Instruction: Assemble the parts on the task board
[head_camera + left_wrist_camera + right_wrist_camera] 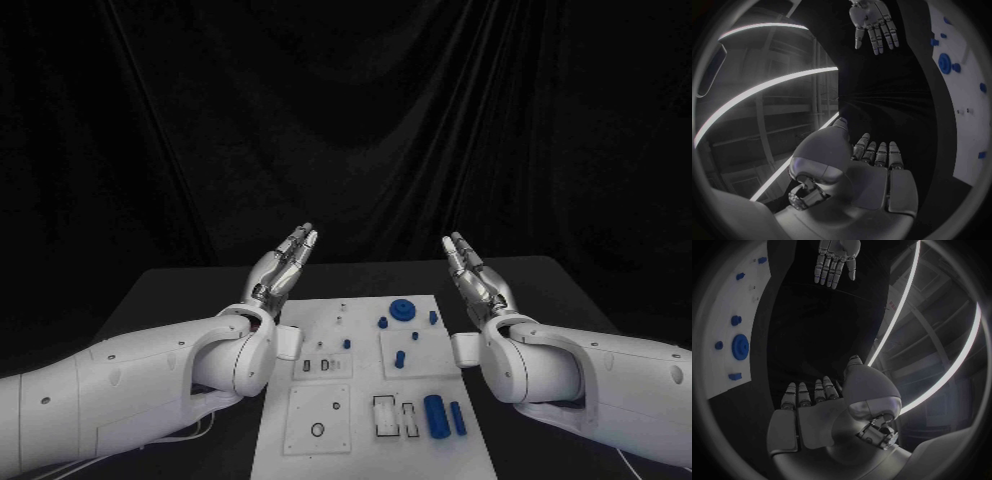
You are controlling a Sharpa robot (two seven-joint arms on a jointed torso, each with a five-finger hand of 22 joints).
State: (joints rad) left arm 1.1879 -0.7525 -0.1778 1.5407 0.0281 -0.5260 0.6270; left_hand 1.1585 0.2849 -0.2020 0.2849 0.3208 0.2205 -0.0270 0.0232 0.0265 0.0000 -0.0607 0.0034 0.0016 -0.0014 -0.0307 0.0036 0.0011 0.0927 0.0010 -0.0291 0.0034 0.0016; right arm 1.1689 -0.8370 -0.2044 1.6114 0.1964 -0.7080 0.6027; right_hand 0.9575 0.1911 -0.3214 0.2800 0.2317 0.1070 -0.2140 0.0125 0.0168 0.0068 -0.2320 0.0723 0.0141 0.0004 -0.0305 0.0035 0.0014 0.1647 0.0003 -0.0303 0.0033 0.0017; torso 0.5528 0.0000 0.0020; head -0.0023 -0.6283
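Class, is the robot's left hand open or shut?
Open: the left hand holds nothing, fingers extended and raised above the task board.

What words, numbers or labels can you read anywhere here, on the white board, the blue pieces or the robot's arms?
None can be read.
The task board shows only outlines and holes, no print.
The blue parts are plain.
The left hand and right hand carry no legible markings.
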